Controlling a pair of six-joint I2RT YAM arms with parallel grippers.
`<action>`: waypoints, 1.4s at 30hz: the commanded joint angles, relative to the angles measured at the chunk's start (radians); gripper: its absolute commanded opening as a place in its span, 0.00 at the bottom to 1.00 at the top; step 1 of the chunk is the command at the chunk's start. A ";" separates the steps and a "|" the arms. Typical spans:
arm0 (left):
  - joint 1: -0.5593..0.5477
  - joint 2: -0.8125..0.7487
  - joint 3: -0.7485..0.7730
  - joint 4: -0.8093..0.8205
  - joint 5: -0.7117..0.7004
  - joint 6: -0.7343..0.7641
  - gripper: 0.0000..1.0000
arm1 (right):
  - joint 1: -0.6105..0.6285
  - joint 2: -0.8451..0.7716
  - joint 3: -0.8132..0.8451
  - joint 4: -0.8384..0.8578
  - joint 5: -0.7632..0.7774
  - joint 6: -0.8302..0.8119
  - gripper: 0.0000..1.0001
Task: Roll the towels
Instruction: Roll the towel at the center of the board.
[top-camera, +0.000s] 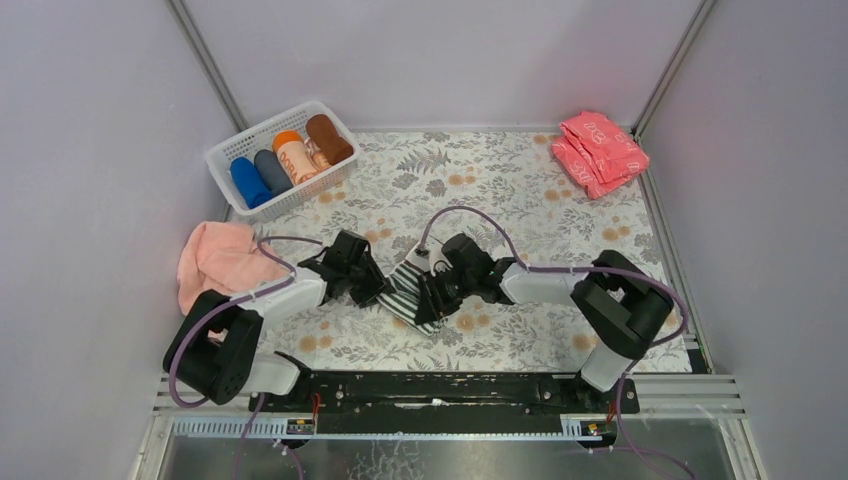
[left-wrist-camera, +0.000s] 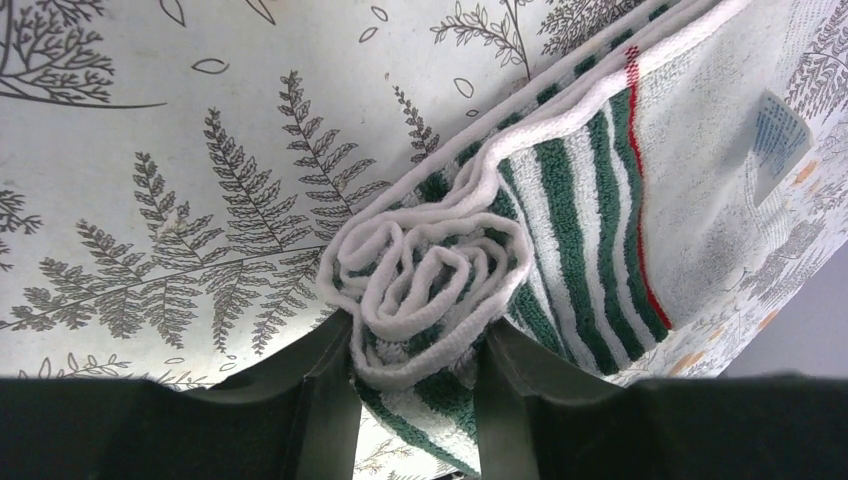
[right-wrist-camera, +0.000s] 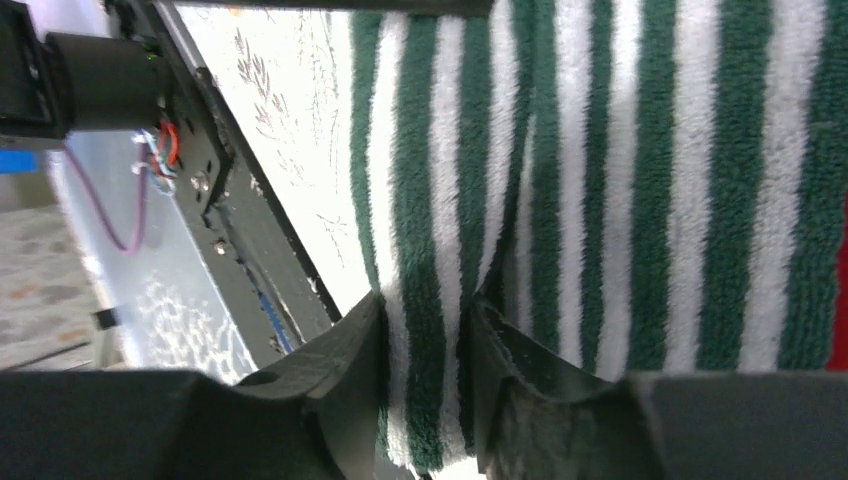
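Floral-print table cover, mid-frame | green-white striped terry towel, part-rolled, axis pointing away from left gripper, clamped on roll end | right gripper pinching striped fold

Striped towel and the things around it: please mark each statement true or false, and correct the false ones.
1. The left gripper and the right gripper both clamp the striped towel. True.
2. The striped towel lies fully flat. False: its end at the left gripper is rolled up.
3. The white basket holds rolled towels. True.
4. The pink towel is rolled in the basket. False: it lies loose on the table, at its left side.
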 joint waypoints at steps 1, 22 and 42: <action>-0.003 0.033 0.003 -0.022 -0.059 0.052 0.34 | 0.109 -0.123 0.074 -0.290 0.282 -0.112 0.46; -0.020 0.056 0.057 -0.095 -0.059 0.073 0.30 | 0.598 -0.070 0.266 -0.402 1.207 -0.416 0.70; -0.021 0.067 0.091 -0.152 -0.106 0.106 0.31 | 0.554 0.109 0.181 -0.484 1.141 -0.309 0.57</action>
